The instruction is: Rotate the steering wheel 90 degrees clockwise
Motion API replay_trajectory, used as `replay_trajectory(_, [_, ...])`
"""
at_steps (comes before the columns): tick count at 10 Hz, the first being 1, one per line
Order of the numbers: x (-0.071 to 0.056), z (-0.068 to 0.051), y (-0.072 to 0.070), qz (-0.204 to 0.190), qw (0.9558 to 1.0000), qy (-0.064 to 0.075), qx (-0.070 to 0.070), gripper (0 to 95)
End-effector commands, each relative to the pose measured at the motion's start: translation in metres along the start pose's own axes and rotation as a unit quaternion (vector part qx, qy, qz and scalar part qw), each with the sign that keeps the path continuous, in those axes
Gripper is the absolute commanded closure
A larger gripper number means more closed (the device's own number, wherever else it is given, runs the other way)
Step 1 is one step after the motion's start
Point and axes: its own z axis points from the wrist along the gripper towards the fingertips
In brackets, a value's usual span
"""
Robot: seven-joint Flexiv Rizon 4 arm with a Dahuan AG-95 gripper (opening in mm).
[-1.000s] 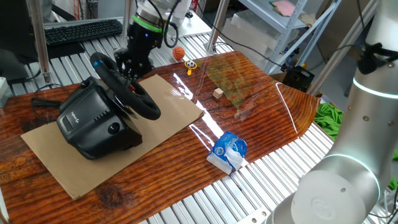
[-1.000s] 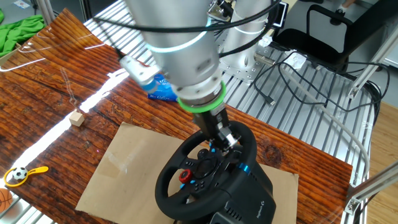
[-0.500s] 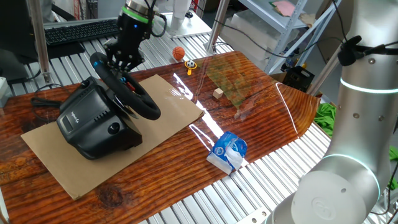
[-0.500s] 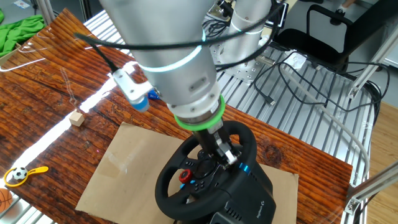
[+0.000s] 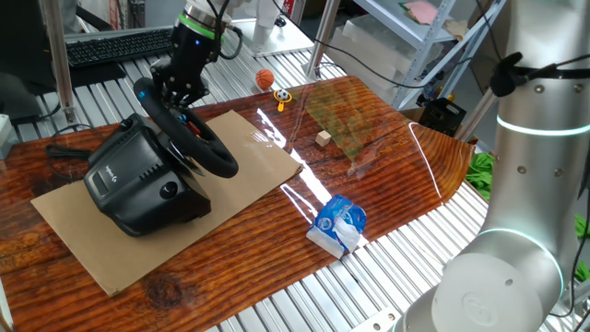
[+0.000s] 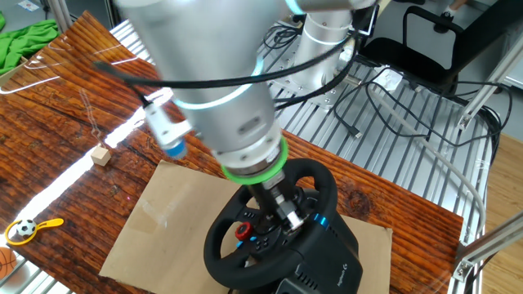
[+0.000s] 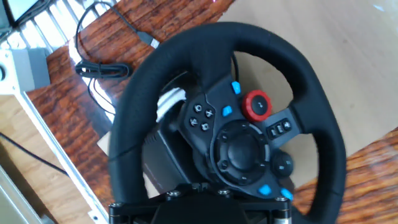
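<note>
The black steering wheel (image 5: pixel 189 129) stands tilted on its bulky black base (image 5: pixel 138 180) on a cardboard sheet (image 5: pixel 253 157). It also shows in the other fixed view (image 6: pixel 237 261) and fills the hand view (image 7: pixel 186 62), with a red button (image 7: pixel 257 104) and blue buttons on the hub. My gripper (image 5: pixel 177 90) is at the wheel's upper far rim. In the other fixed view, the gripper (image 6: pixel 286 216) sits over the gap between hub and rim. In the hand view, the gripper (image 7: pixel 197 186) shows its finger ends together, with only a thin seam. I cannot tell if it touches the wheel.
A black keyboard (image 5: pixel 124 46) lies behind the wheel. A blue-white packet (image 5: pixel 339 224), a wooden cube (image 5: pixel 323 138), an orange ball (image 5: pixel 265 79), a yellow toy (image 5: pixel 280 96) and a clear plastic sheet (image 5: pixel 346 115) are to the right. A cable (image 7: pixel 102 68) lies beside the base.
My gripper moved a little to the left at the wheel's upper far rim. The red button stays in the same place, so the wheel has not turned.
</note>
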Motion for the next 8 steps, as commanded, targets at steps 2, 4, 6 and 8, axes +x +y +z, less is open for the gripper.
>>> replay_trajectory(2, [-0.012,-0.002,0.0,0.002,0.9997,0.017,-0.018,95.0])
replay_trajectory(4, [-0.019,-0.002,-0.001,-0.006,0.9996,0.02,-0.017,95.0])
replay_trajectory(6, [-0.02,0.001,-0.001,-0.005,0.9996,0.02,-0.017,95.0])
replay_trajectory(8, [-0.021,0.005,-0.001,-0.004,0.9996,0.02,-0.018,95.0])
